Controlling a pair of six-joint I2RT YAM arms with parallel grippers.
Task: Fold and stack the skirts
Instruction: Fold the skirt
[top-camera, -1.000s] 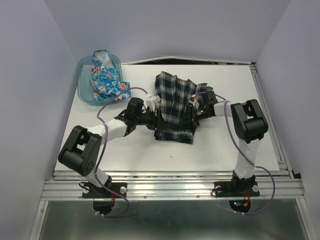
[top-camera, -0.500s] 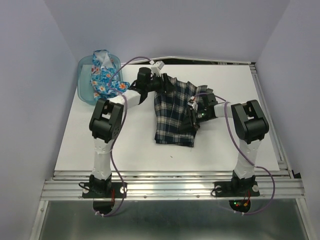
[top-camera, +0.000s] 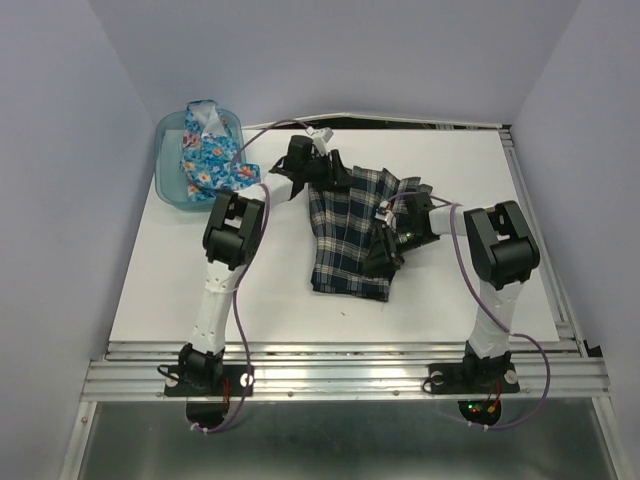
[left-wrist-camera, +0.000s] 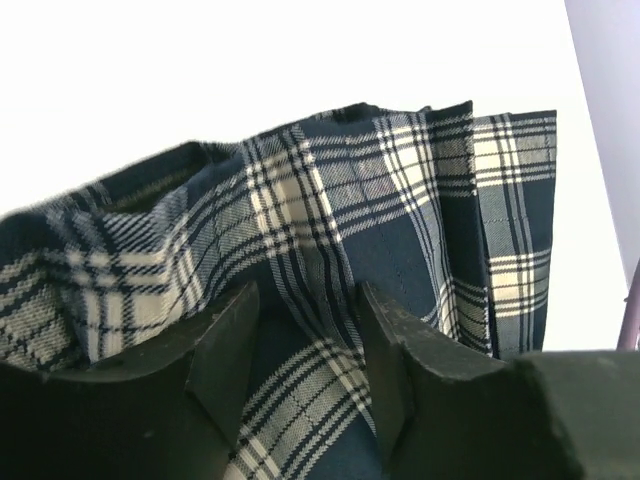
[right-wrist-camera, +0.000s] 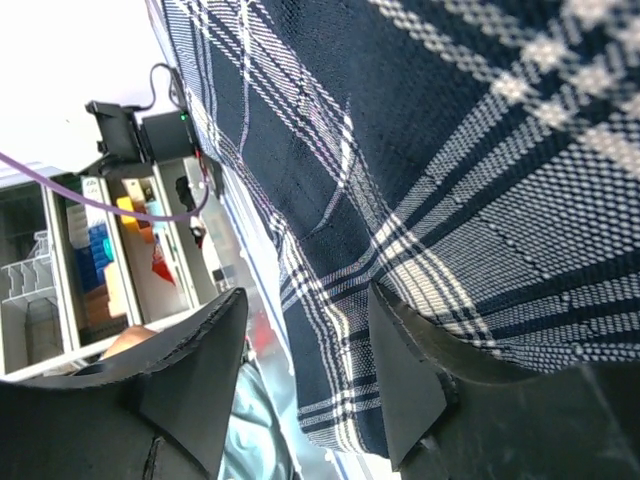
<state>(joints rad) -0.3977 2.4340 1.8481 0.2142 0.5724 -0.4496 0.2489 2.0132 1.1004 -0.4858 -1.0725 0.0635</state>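
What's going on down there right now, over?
Both claws, left and right, at plaid skirt. Floral skirt in bin. Nothing blocking.

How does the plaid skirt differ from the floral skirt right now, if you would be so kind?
The plaid skirt is dark navy and white; the floral skirt is bright blue. The plaid skirt lies on the table between both grippers; the floral skirt sits bunched in the teal bin, untouched. Both are still unstacked.
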